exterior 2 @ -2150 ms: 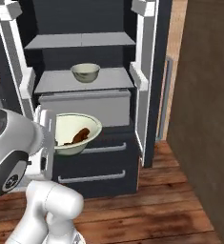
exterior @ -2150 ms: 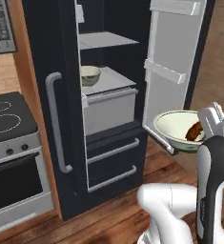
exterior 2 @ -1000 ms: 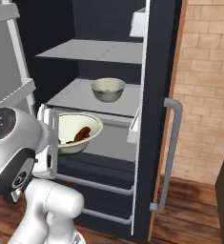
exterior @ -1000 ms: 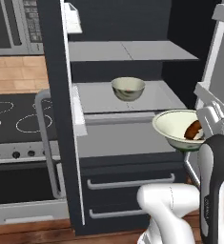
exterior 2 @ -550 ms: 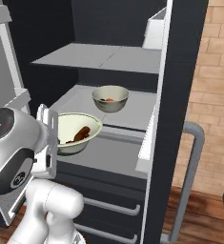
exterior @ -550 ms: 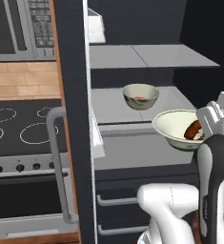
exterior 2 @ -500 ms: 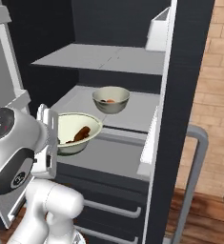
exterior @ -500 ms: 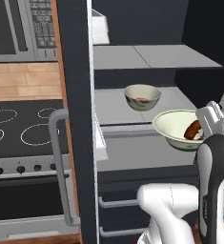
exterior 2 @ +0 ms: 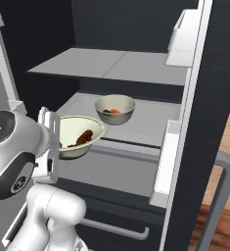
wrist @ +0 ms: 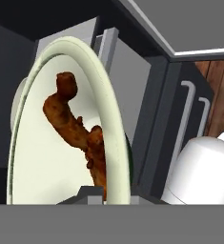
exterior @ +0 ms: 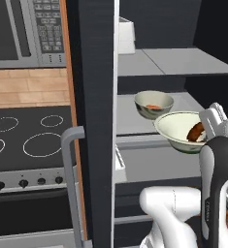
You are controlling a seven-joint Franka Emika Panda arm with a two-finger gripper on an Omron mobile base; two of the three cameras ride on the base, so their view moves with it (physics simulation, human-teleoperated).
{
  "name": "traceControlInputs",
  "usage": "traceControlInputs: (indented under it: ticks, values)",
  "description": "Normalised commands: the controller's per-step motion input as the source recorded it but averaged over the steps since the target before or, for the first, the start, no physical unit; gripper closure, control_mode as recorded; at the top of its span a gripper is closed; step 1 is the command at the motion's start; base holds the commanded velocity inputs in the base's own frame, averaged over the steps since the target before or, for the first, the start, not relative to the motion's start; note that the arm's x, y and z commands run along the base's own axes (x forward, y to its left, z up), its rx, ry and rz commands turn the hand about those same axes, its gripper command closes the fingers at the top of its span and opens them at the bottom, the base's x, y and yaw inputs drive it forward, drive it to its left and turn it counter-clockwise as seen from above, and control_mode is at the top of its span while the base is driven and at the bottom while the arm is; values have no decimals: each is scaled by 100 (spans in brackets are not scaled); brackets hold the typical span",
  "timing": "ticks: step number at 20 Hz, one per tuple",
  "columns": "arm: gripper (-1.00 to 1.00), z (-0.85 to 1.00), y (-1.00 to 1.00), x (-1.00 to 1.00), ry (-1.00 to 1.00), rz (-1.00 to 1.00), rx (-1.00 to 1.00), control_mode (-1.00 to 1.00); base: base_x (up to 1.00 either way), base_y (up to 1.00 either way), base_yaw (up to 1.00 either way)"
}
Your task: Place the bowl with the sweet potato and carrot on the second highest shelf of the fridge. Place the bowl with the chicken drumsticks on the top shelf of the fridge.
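We are holding the pale green bowl with brown chicken drumsticks (exterior: 181, 131) by its rim, our gripper (exterior: 208, 127) pinched shut on it. It hangs just in front of the grey lower shelf (exterior 2: 146, 120), where the small bowl with orange carrot pieces (exterior 2: 115, 109) already sits. We should lift the bowl up level, then slide it onto the grey lower shelf without bumping its edge.

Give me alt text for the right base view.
The pincer, shut on the rim of the bowl of chicken drumsticks, holds it before the open fridge. The vegetable bowl sits on the shelf behind.
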Motion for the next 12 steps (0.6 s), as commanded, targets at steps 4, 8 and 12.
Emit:
traceControlInputs:
  ticks: [4,8,12]
  values:
    - [100,8,0,3,-3,0,0,-100,68,0,-1]
    - [100,72,0,0,-26,-1,0,-100,0,0,0]
    - [100,99,0,6,-31,-1,0,-100,0,0,0]
